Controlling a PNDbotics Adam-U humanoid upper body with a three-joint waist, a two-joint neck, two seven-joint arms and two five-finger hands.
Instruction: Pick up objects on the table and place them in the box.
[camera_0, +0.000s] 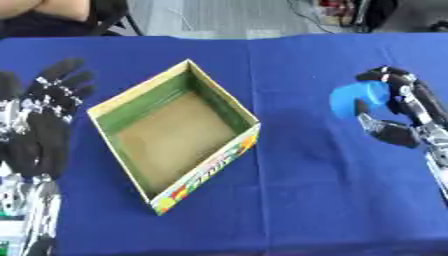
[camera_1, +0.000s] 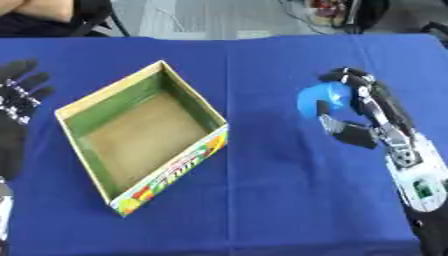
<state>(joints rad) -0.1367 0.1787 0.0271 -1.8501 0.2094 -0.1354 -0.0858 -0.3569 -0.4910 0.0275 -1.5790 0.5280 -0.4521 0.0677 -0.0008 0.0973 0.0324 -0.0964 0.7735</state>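
A light blue rounded object (camera_0: 357, 99) is at the right of the blue table, with my right hand (camera_0: 398, 112) curled round it, fingers over its top and thumb below. The open cardboard box (camera_0: 226, 106), green inside with a brown floor and a colourful printed side, stands turned like a diamond at the centre left, with nothing in it. My left hand (camera_0: 48, 112) rests open at the far left beside the box, fingers pointing up and apart from the box wall.
A blue cloth (camera_0: 297, 200) covers the whole table. A person sits at the far left edge beyond the table, and cables and a stand lie on the floor at the back right.
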